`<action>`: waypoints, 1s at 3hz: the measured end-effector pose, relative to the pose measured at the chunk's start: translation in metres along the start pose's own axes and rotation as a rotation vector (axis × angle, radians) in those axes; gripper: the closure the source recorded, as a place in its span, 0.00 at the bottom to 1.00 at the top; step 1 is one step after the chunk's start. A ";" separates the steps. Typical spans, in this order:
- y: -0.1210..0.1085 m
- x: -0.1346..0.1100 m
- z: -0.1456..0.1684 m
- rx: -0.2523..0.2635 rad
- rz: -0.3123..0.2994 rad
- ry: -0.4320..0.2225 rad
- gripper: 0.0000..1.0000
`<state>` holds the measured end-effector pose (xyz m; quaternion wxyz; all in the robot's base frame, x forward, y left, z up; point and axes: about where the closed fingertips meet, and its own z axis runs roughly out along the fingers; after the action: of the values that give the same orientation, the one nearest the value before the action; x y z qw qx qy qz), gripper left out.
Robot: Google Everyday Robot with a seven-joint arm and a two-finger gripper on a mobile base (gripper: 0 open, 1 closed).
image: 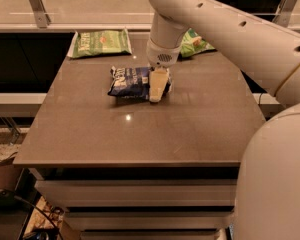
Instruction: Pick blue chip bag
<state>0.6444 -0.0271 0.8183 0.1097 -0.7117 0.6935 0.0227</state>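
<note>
The blue chip bag (129,81), crinkled dark navy foil with white lettering, lies on the brown worktop (140,134), near its far middle. The cream gripper (158,88) on the white arm (225,29) is lowered against the bag's right edge. I cannot tell whether it is open or clamped. A flat green bag (100,42) lies at the far left.

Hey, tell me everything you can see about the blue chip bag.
The blue chip bag is a crinkled dark navy foil packet with white lettering and pale patches. It lies flat on the brown table, toward the back and near the middle. The gripper is down at its right end as seen here, covering that edge; whether it grips the bag cannot be told.
</note>
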 end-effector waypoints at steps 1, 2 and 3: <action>-0.001 -0.001 -0.005 0.000 0.000 0.000 0.87; -0.001 -0.001 -0.007 0.000 0.000 0.000 1.00; -0.001 -0.002 -0.008 0.000 0.000 0.000 1.00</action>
<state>0.6444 -0.0271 0.8267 0.1098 -0.7117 0.6934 0.0228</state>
